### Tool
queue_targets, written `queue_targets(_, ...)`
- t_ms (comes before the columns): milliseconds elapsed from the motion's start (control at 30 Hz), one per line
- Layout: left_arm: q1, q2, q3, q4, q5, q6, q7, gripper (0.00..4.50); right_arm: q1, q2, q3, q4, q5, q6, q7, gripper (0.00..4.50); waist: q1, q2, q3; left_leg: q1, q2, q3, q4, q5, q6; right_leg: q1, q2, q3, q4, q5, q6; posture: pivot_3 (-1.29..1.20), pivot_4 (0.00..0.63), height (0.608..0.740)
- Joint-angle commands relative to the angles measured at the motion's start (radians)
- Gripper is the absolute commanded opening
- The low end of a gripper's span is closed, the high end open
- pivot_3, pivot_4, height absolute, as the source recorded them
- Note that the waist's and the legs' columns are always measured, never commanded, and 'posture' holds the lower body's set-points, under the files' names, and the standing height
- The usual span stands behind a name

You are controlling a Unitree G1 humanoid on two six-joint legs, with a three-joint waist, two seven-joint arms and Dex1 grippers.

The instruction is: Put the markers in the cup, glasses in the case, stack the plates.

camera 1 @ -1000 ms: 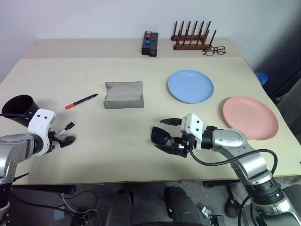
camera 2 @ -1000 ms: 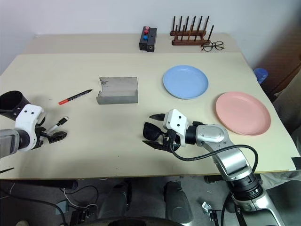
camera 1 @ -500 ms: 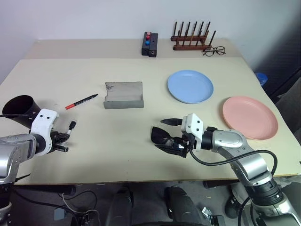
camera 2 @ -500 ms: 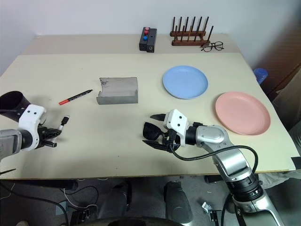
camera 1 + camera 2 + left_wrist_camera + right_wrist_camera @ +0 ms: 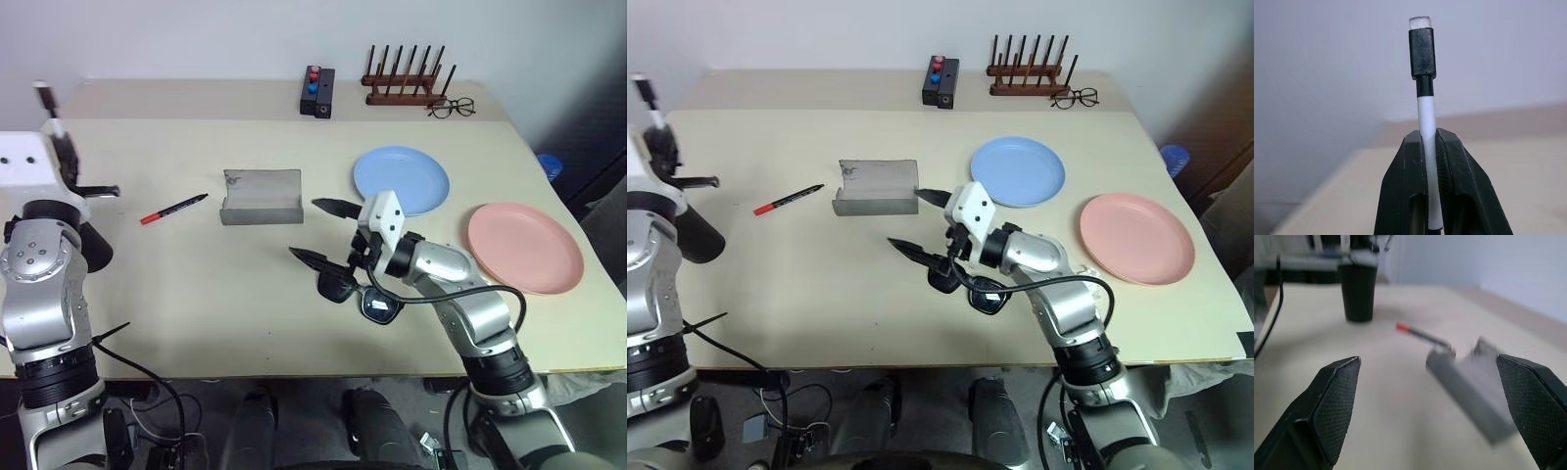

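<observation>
Upright, the slim white marker (image 5: 1425,122) sits pinched between ribbed black fingers (image 5: 1403,196).

My two arms, one pinching, one spread.
My left gripper (image 5: 1430,191) is clamped tight; my right gripper (image 5: 315,231) gapes wide.

1. The cup (image 5: 696,238) is largely hidden behind the left arm; its rim cannot be seen in either eye view.
2. The white marker (image 5: 1426,147) has its lower end hidden between the left gripper's (image 5: 1431,139) fingers.
3. The case (image 5: 1469,391) and the red-ended marker (image 5: 1420,334) are blurred in the right wrist view.
</observation>
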State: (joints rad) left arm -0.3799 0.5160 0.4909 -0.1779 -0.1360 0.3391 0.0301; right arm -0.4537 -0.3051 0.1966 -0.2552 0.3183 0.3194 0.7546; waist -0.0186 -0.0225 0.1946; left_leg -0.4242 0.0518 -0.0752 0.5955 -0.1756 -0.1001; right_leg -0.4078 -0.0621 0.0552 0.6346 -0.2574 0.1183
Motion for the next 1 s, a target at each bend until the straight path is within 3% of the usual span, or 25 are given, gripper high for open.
queue_targets(33, -0.005, -0.009, 0.065, -0.006, 0.029, -0.032, 0.079, 0.03, -0.012, 0.021, 0.002, -0.01, 0.005, -0.019, -0.008, 4.5, 0.003, 0.0, 0.0, 0.0, 0.0, 0.0, 0.0, 0.0, 0.0, 0.0, 0.0, 0.0, 0.0, 0.0, 0.0, 0.0, 0.15, 0.738)
queue_targets(733, 0.126, -0.092, 0.097, -0.041, 0.034, -0.087, 0.113, 0.03, -0.015, 0.065, 0.025, -0.031, 0.079, 0.01, 0.04, 4.5, 0.001, 0.0, 0.0, 0.0, 0.0, 0.0, 0.0, 0.0, -0.001, 0.001, 0.0, 0.0, 0.0, 0.0, 0.0, 0.0, 0.15, 0.738)
queue_targets(767, 0.127, -0.093, 0.096, -0.039, 0.035, -0.09, 0.114, 0.81, -0.015, 0.064, 0.026, -0.031, 0.082, 0.012, 0.041, 4.5, 0.001, 0.0, 0.0, 0.0, 0.0, 0.0, 0.0, 0.0, -0.001, 0.001, 0.0, 0.0, 0.0, 0.0, 0.0, 0.0, 0.15, 0.738)
queue_targets(800, 0.128, -0.094, 0.094, -0.037, 0.036, -0.092, 0.115, 1.06, -0.014, 0.063, 0.026, -0.032, 0.084, 0.013, 0.041, 4.5, 0.001, 0.0, 0.0, 0.0, 0.0, 0.0, 0.0, 0.0, -0.001, 0.001, 0.0, 0.0, 0.0, 0.0, -0.001, 0.0, 0.15, 0.738)
queue_targets(933, 0.128, -0.096, 0.085, -0.035, 0.047, -0.091, 0.121, 2.99, -0.011, 0.063, 0.026, -0.034, 0.086, 0.016, 0.042, 4.5, 0.001, 0.0, 0.0, 0.0, 0.0, 0.0, 0.0, 0.0, -0.001, 0.001, 0.0, 0.0, 0.0, 0.0, -0.001, 0.0, 0.15, 0.738)
queue_targets(1000, 0.129, -0.098, 0.086, -0.038, 0.047, -0.091, 0.121, 2.99, -0.008, 0.063, 0.027, -0.037, 0.088, 0.019, 0.042, 4.5, 0.001, 0.0, 0.0, 0.0, 0.0, 0.0, 0.0, 0.0, -0.001, 0.001, 0.0, 0.0, 0.0, -0.001, -0.001, 0.0, 0.15, 0.738)
